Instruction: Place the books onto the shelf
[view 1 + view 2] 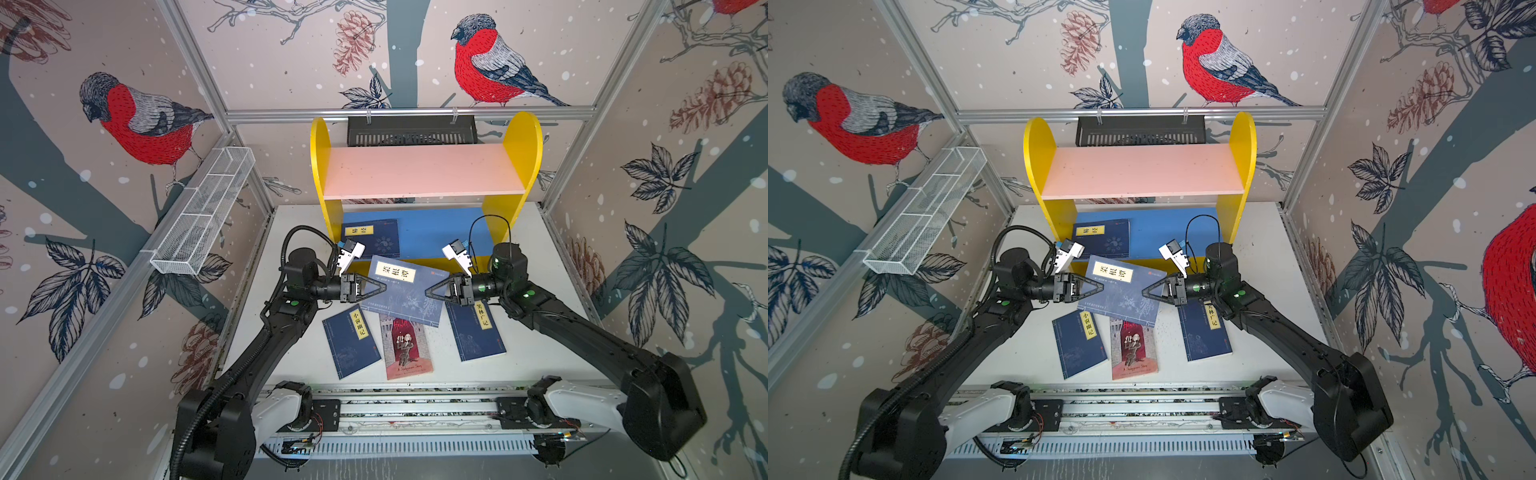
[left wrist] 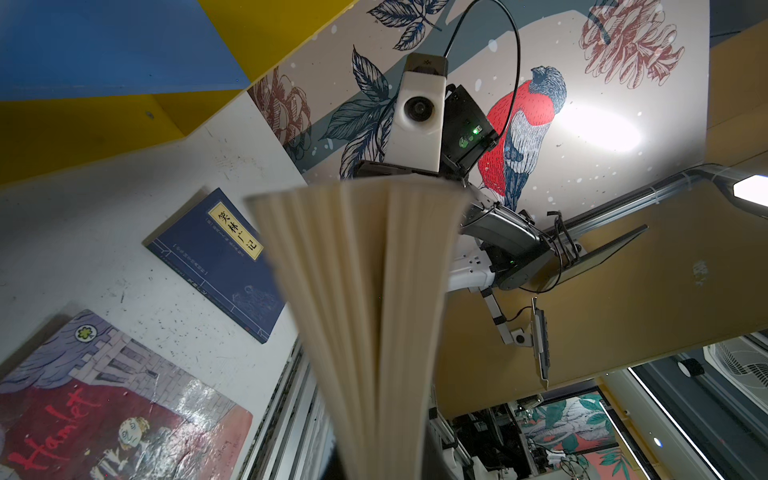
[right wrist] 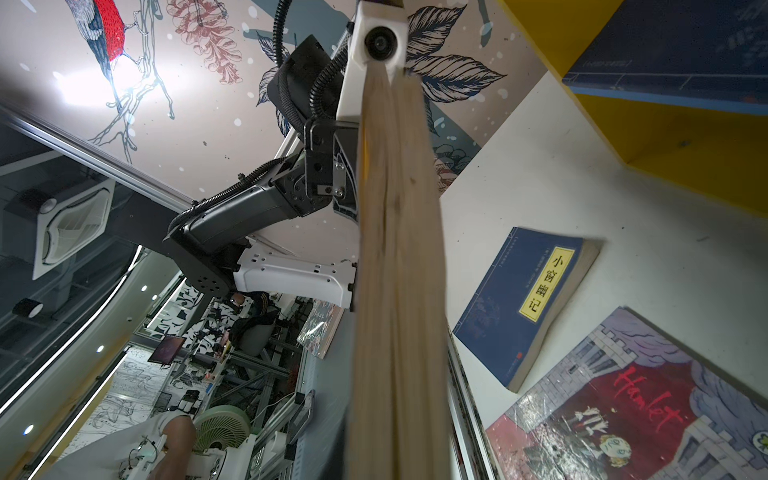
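One lifted book [image 1: 405,291] is hanging in the air between both grippers, just in front of the shelf [image 1: 419,170]. The left gripper [image 1: 383,286] is squeezing tight on its left edge. The right gripper [image 1: 427,293] is squeezing tight on its right edge. One flat book [image 1: 372,239] is lying on the blue lower board [image 1: 440,228] of the shelf, near its left side. Three more are lying on the white table [image 1: 540,332]: the left navy book [image 1: 351,340], the Hamlet book [image 1: 405,347] in the middle, and the right navy book [image 1: 478,336].
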`<state>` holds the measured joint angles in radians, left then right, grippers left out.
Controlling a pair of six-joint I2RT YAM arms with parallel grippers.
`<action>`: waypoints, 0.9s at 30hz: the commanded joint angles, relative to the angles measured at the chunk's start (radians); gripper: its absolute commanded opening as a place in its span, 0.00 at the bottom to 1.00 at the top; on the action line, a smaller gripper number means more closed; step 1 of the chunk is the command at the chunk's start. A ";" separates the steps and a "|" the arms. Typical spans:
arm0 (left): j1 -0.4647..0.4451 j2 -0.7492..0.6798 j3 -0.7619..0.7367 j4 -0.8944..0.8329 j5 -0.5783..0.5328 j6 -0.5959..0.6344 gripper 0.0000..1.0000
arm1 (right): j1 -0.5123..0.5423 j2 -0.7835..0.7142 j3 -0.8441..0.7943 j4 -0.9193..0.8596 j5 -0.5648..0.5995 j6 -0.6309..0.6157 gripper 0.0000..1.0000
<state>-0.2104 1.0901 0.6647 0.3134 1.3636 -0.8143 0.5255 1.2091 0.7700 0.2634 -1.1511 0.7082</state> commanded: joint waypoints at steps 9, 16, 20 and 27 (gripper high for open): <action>0.019 -0.008 0.002 0.045 -0.094 -0.006 0.00 | -0.051 -0.037 -0.188 0.343 0.121 0.210 0.59; 0.031 -0.001 -0.011 0.047 -0.156 -0.019 0.00 | -0.007 -0.092 -0.302 0.550 0.218 0.348 0.56; 0.031 0.002 -0.023 0.075 -0.175 -0.050 0.00 | 0.056 -0.078 -0.296 0.560 0.271 0.348 0.52; 0.036 0.008 -0.032 0.105 -0.183 -0.088 0.00 | 0.101 -0.036 -0.285 0.601 0.343 0.358 0.23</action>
<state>-0.1783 1.0973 0.6342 0.3401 1.1995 -0.8864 0.6212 1.1687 0.4751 0.7757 -0.8516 1.0496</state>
